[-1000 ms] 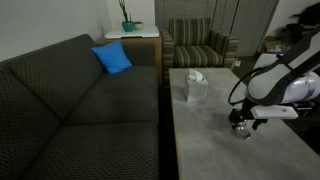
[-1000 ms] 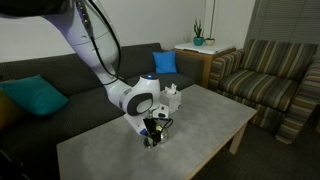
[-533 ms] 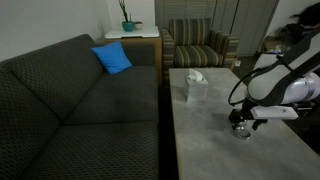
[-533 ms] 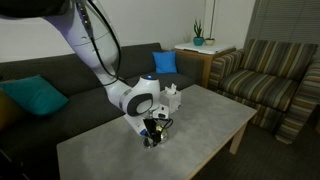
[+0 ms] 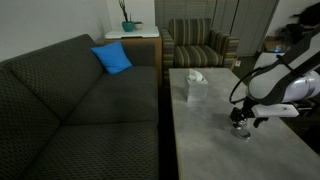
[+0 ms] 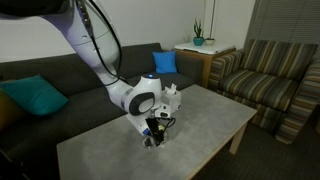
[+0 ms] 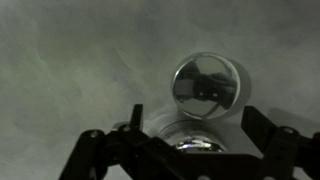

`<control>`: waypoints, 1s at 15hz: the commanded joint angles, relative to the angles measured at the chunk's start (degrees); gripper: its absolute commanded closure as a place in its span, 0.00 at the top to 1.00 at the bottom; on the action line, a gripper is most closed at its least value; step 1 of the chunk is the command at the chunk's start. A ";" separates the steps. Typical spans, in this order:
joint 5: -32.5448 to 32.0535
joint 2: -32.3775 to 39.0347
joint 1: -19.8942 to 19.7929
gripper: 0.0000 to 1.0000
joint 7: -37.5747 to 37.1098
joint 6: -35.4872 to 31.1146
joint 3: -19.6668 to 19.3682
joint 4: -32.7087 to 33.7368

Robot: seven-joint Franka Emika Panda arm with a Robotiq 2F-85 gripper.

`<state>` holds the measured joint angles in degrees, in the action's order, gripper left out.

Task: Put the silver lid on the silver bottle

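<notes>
In both exterior views the jaws hang spread, low over the grey counter (image 5: 200, 140). In the wrist view the silver lid (image 7: 193, 143) lies between them on the counter, the silver bottle (image 7: 207, 85) just nearer the gripper.

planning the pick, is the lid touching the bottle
Cannot tell: in the wrist view the lid and bottle outlines meet with no plain gap or contact; both exterior views show them too small.
</notes>
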<state>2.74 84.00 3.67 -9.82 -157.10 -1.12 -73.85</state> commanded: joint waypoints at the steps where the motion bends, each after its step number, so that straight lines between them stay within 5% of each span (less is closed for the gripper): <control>1: -0.30 0.00 0.77 1.00 0.29 3.55 -0.67 1.54; 9: -0.66 0.00 -1.64 1.00 4.54 9.55 0.80 3.40; 15: -0.38 0.00 -0.68 1.00 3.25 7.31 0.03 2.82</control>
<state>2.63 84.00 3.04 -6.60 -149.56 -1.15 -71.18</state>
